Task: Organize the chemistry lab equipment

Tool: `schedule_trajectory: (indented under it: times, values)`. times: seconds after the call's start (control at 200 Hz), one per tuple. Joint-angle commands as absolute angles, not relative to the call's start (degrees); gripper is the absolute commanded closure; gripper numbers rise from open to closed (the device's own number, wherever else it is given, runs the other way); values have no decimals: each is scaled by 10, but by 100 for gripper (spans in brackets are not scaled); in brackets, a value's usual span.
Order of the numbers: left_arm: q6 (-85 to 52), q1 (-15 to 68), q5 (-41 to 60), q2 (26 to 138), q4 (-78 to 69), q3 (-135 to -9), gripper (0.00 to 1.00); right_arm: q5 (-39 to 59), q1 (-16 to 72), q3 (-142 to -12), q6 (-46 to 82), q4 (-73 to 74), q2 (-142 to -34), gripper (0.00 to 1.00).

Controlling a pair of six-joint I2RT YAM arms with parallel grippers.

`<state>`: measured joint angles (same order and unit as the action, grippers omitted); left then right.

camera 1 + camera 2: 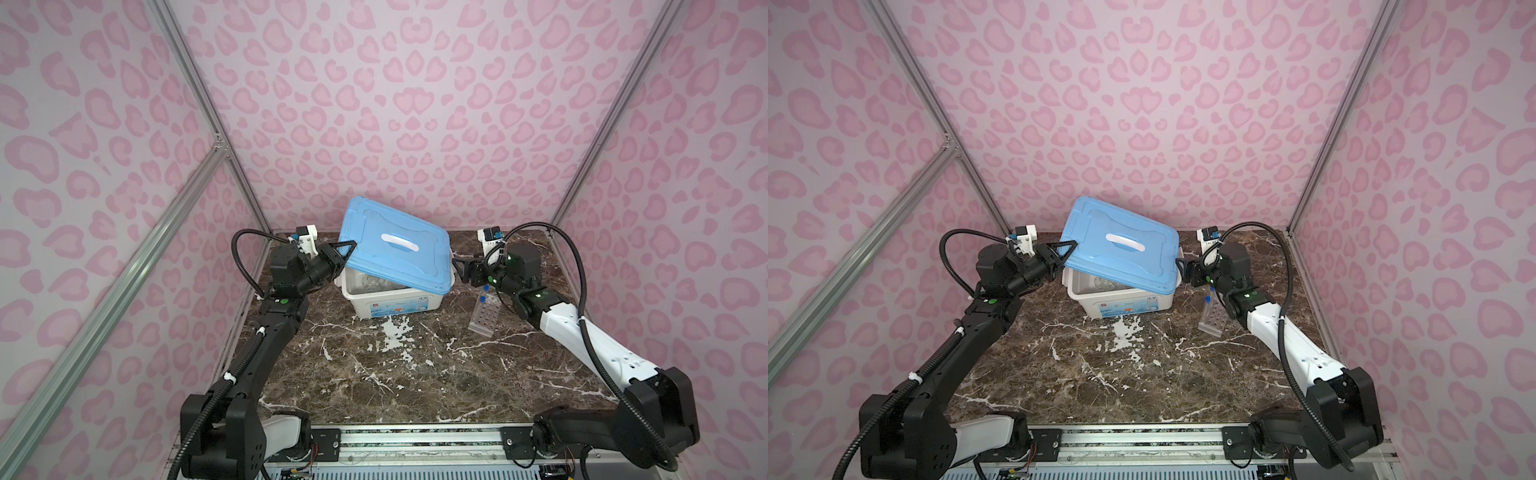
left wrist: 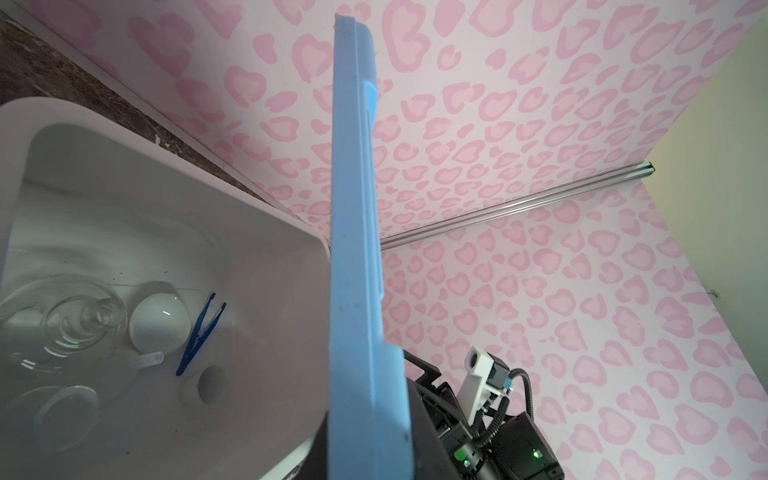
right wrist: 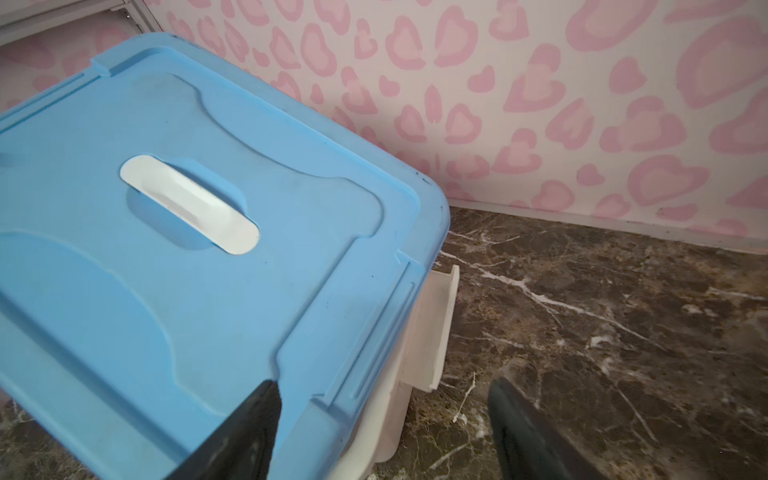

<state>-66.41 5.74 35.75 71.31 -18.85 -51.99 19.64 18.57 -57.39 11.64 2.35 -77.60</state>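
The flat blue lid lies tilted over the white bin, its left side raised. My left gripper is shut on the lid's left edge. In the left wrist view the bin holds dark blue tweezers, a white bowl, a second small white bowl on its side and clear glass flasks. My right gripper stands open at the lid's right corner, one finger over the lid, the other over the table.
A clear holed rack with two blue-capped test tubes stands on the marble table just under my right forearm. The pink back wall is close behind the bin. The bin's white side handle juts out beneath the lid.
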Motion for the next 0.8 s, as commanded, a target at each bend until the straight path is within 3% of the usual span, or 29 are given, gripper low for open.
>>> schedule_trajectory:
  times: [0.0,0.205,0.795]
  values:
    - [-659,62,328,701,-226,-506,96,225,177,-598,159,-9,-806,20]
    - [-666,67,285,686,-241,-479,96,303,162,-648,167,-42,-874,25]
    - [-686,95,229,687,-279,-444,96,329,161,-672,185,-33,-933,35]
